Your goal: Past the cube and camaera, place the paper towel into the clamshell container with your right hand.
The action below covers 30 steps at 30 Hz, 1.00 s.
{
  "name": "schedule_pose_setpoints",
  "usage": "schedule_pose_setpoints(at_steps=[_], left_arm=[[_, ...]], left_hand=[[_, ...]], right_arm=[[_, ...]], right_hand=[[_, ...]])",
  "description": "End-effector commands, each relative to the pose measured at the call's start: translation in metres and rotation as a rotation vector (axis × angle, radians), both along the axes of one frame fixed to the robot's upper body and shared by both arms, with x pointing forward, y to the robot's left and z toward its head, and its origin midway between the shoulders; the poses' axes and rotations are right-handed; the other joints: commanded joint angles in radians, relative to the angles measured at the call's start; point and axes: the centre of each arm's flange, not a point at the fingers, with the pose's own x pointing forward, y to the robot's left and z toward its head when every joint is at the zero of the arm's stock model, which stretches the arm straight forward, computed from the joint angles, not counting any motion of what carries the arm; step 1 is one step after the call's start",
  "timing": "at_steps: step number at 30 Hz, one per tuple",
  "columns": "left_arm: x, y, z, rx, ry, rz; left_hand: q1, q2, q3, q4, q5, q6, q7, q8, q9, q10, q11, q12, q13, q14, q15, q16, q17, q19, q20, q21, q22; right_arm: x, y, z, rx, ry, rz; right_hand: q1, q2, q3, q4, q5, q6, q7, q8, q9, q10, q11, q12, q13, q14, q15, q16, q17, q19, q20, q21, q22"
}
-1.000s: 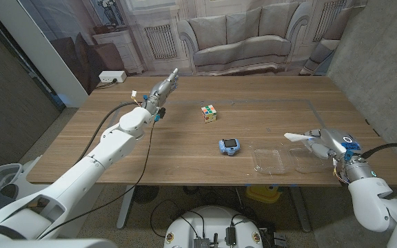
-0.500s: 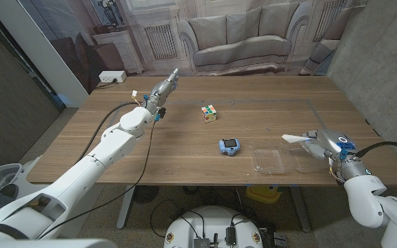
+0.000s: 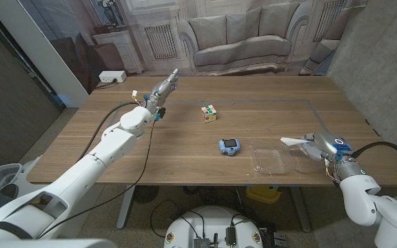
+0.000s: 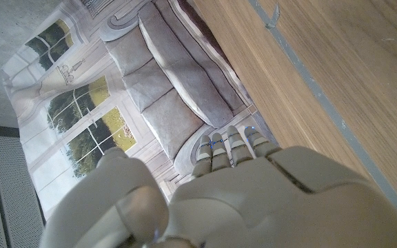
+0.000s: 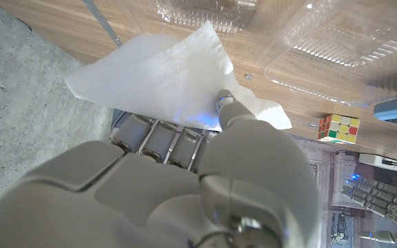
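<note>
My right hand (image 3: 320, 147) hovers at the table's near right and pinches a white paper towel (image 3: 292, 140), which sticks out toward the middle above the clear clamshell container (image 3: 281, 160). The container lies open, its two halves side by side. In the right wrist view the paper towel (image 5: 158, 76) is held between thumb and fingers over the clear container (image 5: 322, 48). A colourful cube (image 3: 209, 113) sits mid-table, and a small blue camera (image 3: 228, 146) lies left of the container. My left hand (image 3: 165, 87) reaches out at the far left, fingers straight, holding nothing.
A tape outline (image 3: 316, 110) marks the table's right part. A white power strip (image 3: 112, 76) lies on the table at the far left corner. The table's near edge runs just in front of the container.
My right hand has moved slightly lower with the paper towel. The left arm has not moved.
</note>
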Motion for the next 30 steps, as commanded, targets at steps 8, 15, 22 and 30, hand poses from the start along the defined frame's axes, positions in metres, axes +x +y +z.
schedule_pose_setpoints(at_steps=[8, 15, 22, 30], left_arm=[[0.0030, -0.0006, 0.0001, 0.002, 0.004, -0.013], [0.0011, 0.0004, -0.0031, -0.004, 0.005, -0.013], [0.0011, -0.0002, -0.0058, -0.007, 0.009, -0.018], [0.0034, -0.0015, -0.0075, -0.008, 0.017, -0.022]], left_hand=[[0.002, 0.007, -0.007, -0.002, 0.001, 0.008, 0.001, -0.004, 0.002, 0.011, 0.002, 0.000, 0.005, 0.008, 0.001, -0.001, 0.004, -0.004, 0.002, 0.000, 0.002], [0.002, 0.008, -0.009, -0.001, 0.001, 0.009, 0.002, -0.003, 0.002, 0.011, -0.001, 0.000, 0.005, 0.008, 0.002, -0.001, 0.004, -0.004, 0.002, 0.000, 0.002], [0.003, 0.008, -0.010, -0.001, 0.001, 0.010, 0.002, -0.003, 0.002, 0.011, 0.001, 0.000, 0.005, 0.008, 0.001, -0.001, 0.004, -0.004, 0.002, 0.000, 0.002], [0.003, 0.009, -0.011, -0.001, 0.001, 0.010, 0.001, -0.003, 0.002, 0.011, -0.001, 0.000, 0.005, 0.007, 0.001, -0.001, 0.004, -0.004, 0.002, 0.000, 0.002]], right_arm=[[0.0016, 0.0064, -0.0074, 0.014, 0.022, -0.012], [0.0030, 0.0077, -0.0076, 0.010, 0.037, -0.017], [0.0042, 0.0074, -0.0075, 0.017, 0.045, -0.029], [0.0053, 0.0074, -0.0108, 0.030, 0.052, -0.042]], right_hand=[[-0.001, -0.011, 0.004, -0.005, 0.002, 0.005, 0.002, 0.002, 0.005, 0.002, -0.004, -0.008, 0.002, 0.008, -0.123, -0.001, 0.001, -0.001, -0.131, 0.003, 0.001], [-0.007, -0.019, 0.000, -0.006, 0.001, -0.003, -0.001, -0.003, 0.005, -0.004, -0.012, -0.012, 0.002, 0.002, -0.120, -0.004, 0.000, -0.003, -0.130, 0.003, 0.000], [-0.035, -0.035, -0.014, 0.003, -0.003, -0.017, 0.000, -0.009, 0.006, -0.019, -0.006, -0.019, 0.002, -0.012, -0.115, -0.010, -0.002, -0.008, -0.129, 0.000, -0.002], [-0.082, -0.070, -0.040, 0.013, -0.002, -0.032, -0.003, -0.015, 0.006, -0.036, -0.006, -0.024, 0.002, -0.034, -0.111, -0.014, -0.003, -0.015, -0.128, -0.006, -0.005]])
